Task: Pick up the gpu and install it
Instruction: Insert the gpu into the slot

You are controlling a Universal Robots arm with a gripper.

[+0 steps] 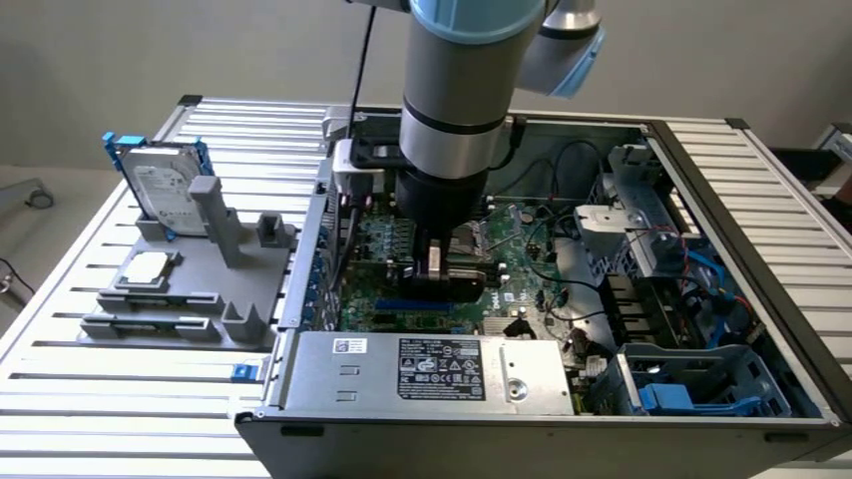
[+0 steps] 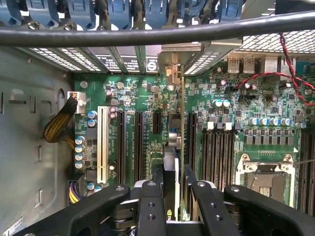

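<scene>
- The gpu (image 2: 174, 162) stands on edge, upright inside the open computer case (image 1: 533, 444), over the green motherboard (image 2: 133, 93). Its silver end bracket points toward the case's slotted rear wall.
- The card lines up among the long black slots (image 2: 121, 147), beside a white slot (image 2: 102, 142). Whether it is seated cannot be told.
- The gripper (image 2: 173, 177) is clenched on the gpu, one finger on each face of the card.
- In the exterior view, the arm (image 1: 460, 110) drops straight down into the middle of the case.
- A silver power supply (image 1: 426, 369) with a label lies at six o'clock from the gripper in that view.
- At nine o'clock from the case, a grey holder (image 1: 160, 324) sits on the slatted table (image 1: 120, 399).
- A hard drive (image 1: 167, 190) in a blue frame stands upright at the holder's twelve o'clock end.
</scene>
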